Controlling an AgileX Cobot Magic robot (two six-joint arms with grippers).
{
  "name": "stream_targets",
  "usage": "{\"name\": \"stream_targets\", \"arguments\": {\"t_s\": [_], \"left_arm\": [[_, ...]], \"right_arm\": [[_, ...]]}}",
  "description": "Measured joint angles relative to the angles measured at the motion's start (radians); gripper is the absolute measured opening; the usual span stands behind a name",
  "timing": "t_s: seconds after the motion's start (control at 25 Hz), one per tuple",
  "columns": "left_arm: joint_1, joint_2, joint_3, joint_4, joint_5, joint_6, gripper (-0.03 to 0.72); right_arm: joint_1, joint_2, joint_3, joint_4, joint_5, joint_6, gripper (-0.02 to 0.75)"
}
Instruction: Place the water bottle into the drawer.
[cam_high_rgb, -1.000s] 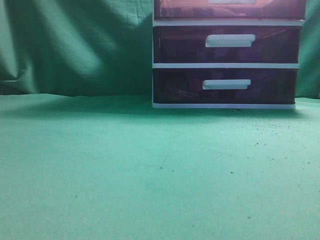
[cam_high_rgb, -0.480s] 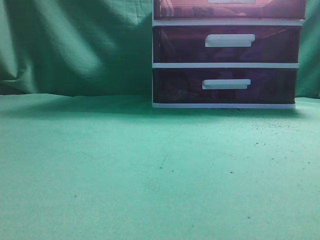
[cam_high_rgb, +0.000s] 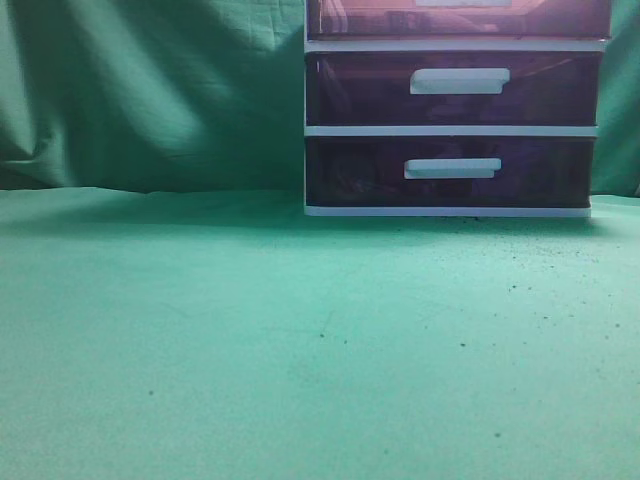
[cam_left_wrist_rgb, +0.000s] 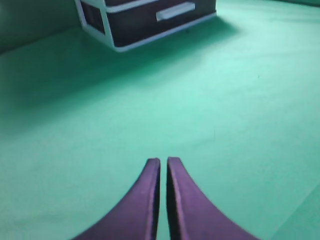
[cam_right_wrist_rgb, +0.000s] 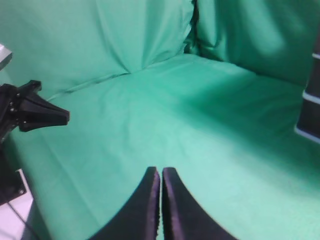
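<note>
— Green cloth (cam_high_rgb: 300, 340) covers the table in the exterior view, and more of it hangs behind. What stands on it?

— A white-framed unit (cam_high_rgb: 452, 130) at the back right. The drawer (cam_high_rgb: 460, 18), the top one, is cut off by the upper edge; it looks pushed in. The two lower drawers (cam_high_rgb: 450, 130) are closed. No water bottle shows anywhere.

— And the left wrist view?

— The left gripper (cam_left_wrist_rgb: 163, 172) hovers over bare cloth, jaws pressed together, nothing between them; the unit sits well ahead.

— The right wrist view?

— The right gripper (cam_right_wrist_rgb: 160, 180) is likewise closed on nothing, with the other arm (cam_right_wrist_rgb: 27, 115) at the left edge.
</note>
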Motion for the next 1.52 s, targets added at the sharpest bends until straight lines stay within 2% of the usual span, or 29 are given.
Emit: {"name": "stream_targets", "arguments": {"t_s": [0.4, 0.48, 0.6, 0.68, 0.76, 0.92, 1.0, 1.12, 1.28, 1.52], "left_arm": [[0.000, 0.000, 0.035, 0.005, 0.002, 0.000, 0.000], [0.000, 0.000, 0.035, 0.005, 0.002, 0.000, 0.000], [0.000, 0.000, 0.035, 0.005, 0.002, 0.000, 0.000], [0.000, 0.000, 0.035, 0.005, 0.002, 0.000, 0.000], [0.000, 0.000, 0.035, 0.005, 0.002, 0.000, 0.000], [0.000, 0.000, 0.035, 0.005, 0.002, 0.000, 0.000], [0.000, 0.000, 0.035, 0.005, 0.002, 0.000, 0.000], [0.000, 0.000, 0.035, 0.005, 0.002, 0.000, 0.000], [0.000, 0.000, 0.035, 0.005, 0.002, 0.000, 0.000], [0.000, 0.000, 0.035, 0.005, 0.002, 0.000, 0.000]], "right_arm": [[0.000, 0.000, 0.000, 0.002, 0.100, 0.000, 0.000], [0.000, 0.000, 0.006, -0.005, 0.061, 0.000, 0.000], [-0.018, -0.028, 0.053, -0.047, -0.089, 0.040, 0.000], [-0.060, -0.072, 0.104, -0.147, -0.198, 0.169, 0.000], [-0.114, -0.134, 0.158, -0.306, -0.262, 0.352, 0.000], [-0.230, -0.239, 0.246, -0.713, -0.277, 0.773, 0.000], [-0.283, -0.280, 0.296, -0.840, -0.279, 0.887, 0.000], [-0.373, -0.333, 0.375, -0.909, -0.281, 0.928, 0.000], [-0.489, -0.342, 0.475, -0.912, -0.283, 0.939, 0.000], [-0.519, -0.342, 0.527, -0.898, -0.290, 0.940, 0.000]]}}
